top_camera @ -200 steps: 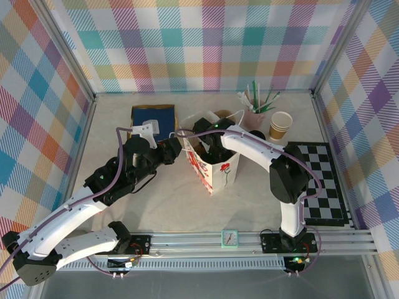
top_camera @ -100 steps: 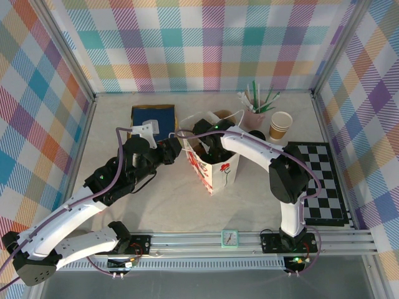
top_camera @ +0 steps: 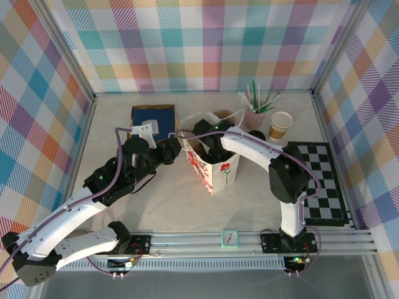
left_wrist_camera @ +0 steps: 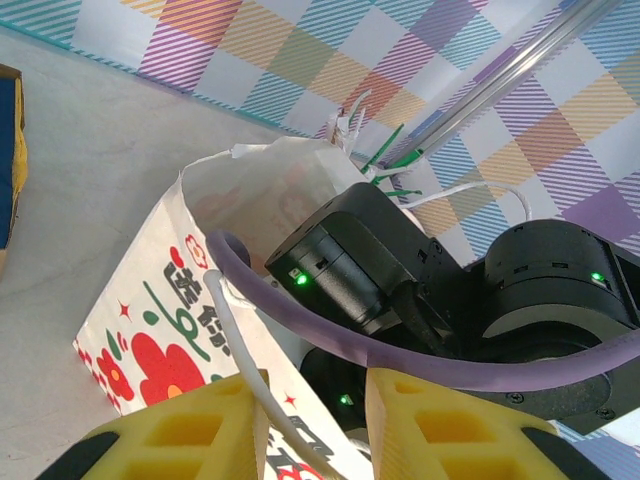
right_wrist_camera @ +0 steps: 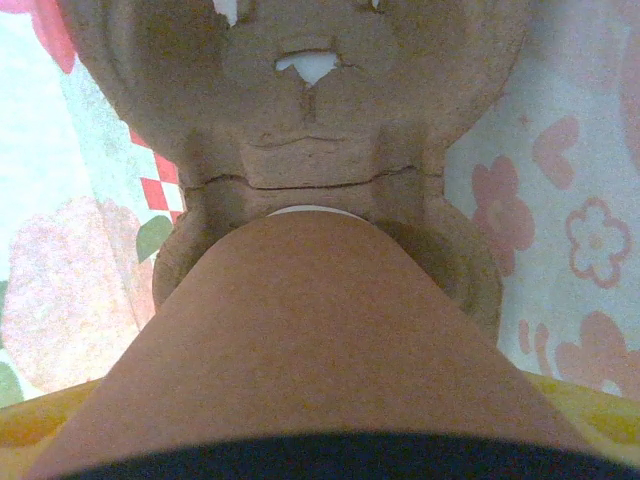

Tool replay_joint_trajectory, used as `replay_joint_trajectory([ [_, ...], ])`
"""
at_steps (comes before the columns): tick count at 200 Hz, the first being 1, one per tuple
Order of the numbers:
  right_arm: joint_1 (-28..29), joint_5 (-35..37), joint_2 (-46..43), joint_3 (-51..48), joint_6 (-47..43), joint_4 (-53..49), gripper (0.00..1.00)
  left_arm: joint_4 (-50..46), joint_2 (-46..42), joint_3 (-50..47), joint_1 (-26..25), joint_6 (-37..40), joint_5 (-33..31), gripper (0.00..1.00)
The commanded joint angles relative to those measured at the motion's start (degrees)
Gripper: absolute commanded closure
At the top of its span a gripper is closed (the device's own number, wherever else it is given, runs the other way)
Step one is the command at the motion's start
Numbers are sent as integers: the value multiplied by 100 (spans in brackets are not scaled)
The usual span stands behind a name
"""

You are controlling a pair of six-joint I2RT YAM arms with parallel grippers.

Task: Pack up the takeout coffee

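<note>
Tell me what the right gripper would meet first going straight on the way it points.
The takeout coffee in the right gripper would meet the cardboard cup tray at the paper bag's bottom first; the remaining gap is unclear.

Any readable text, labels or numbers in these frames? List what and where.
white flowered bag: green characters beside the red flowers, not legible.
clock on the front rail: dial marks too small to read.
No other legible text.
</note>
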Motion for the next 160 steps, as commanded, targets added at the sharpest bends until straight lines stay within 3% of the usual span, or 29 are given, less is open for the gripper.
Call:
replay_joint_trajectory([
  [1,-64,78,9,-101,-52,2,60,151,-121,92,57,95,-131,69],
  [160,-92,49,70,-163,3,24,60,72,-240,56,61,92,-213,69],
])
